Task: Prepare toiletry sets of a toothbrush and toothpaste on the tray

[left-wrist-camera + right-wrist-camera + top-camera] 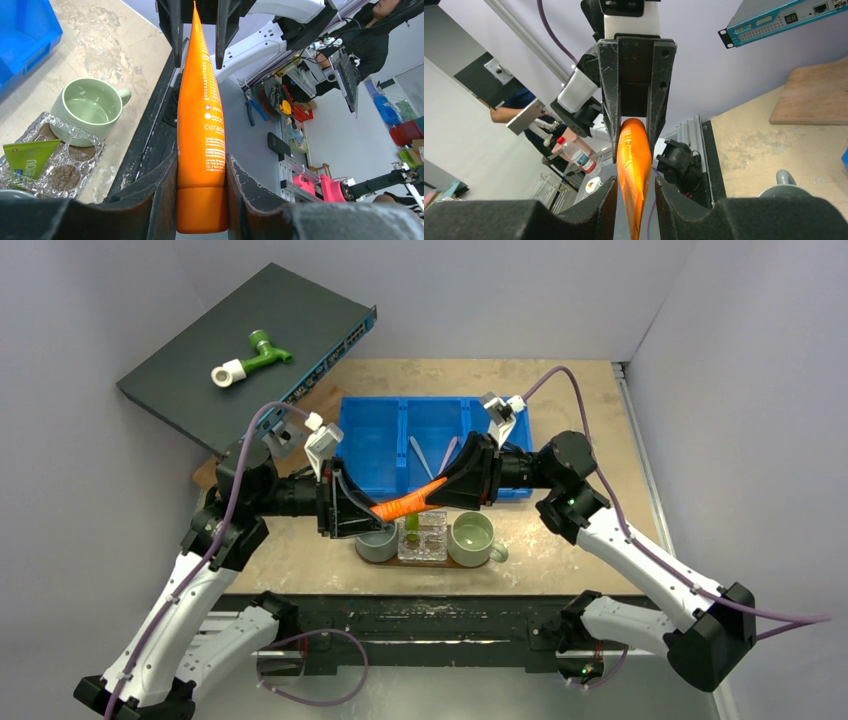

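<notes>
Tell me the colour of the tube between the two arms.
An orange tube with white lettering; the left wrist view shows it best.

The worn tan table (pixel 590 400) bears a blue bin (pixel 370 445) and wooden board (pixel 814 97).

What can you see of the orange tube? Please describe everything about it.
The orange tube is a glossy plastic squeeze tube with small white print. It has a round orange cap at one end and tapers to a thin flat end. It hangs in the air between the two arms, over the front of the table. The left gripper is shut on it just above the cap. The right gripper has its fingers on both sides of the thin end; whether they press it is unclear.
</notes>
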Available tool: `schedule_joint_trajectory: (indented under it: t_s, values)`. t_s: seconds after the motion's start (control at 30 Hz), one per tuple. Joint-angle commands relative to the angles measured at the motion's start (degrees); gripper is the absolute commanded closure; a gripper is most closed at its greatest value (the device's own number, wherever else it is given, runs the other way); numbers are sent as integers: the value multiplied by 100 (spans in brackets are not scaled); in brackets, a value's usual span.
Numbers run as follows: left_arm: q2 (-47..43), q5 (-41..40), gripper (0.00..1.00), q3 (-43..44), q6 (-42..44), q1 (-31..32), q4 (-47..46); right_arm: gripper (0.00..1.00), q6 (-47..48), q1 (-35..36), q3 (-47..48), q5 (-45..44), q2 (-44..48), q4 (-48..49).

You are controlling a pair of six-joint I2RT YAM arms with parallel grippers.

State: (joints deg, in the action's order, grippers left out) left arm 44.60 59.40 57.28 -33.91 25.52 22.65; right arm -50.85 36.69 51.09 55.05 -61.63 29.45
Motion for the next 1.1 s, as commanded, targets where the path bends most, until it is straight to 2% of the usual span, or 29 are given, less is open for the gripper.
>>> schedule_joint_trajectory:
  t_s: [0.0, 0.27, 0.37, 0.4, 0.43, 0.47, 0.63, 0.73, 0.87, 1.07]
  values:
    - [-30, 125, 100, 13, -16, -30, -452, 65, -21, -20, -18, 145, -29, 121]
    - [4, 88, 100, 12, -7, -32, -464, 68, 4, -11, -8, 259, -55, 102]
    - [30, 68, 100, 10, -10, -30, -471, 72, 1, 1, -2, 297, -67, 112]
    - [31, 58, 100, -3, -1, -30, -477, 76, 4, 8, 6, 310, -69, 113]
    - [29, 48, 100, -12, -5, -29, -495, 85, -1, 25, 11, 325, -81, 118]
    - [39, 32, 100, -21, -17, -29, -516, 98, 2, 35, 19, 349, -92, 126]
    - [139, 95, 100, -45, -138, -30, -651, 100, 60, 62, 73, 319, -83, 69]
    - [169, 69, 89, -25, -76, -30, -530, 100, 294, 74, 181, 242, -53, -251]
    - [222, -64, 66, 86, 104, -29, -169, 100, 483, 82, 286, 172, -27, -497]
    - [225, -423, 46, 297, 313, -29, 225, 100, 1286, 89, 750, 9, 44, -1715]
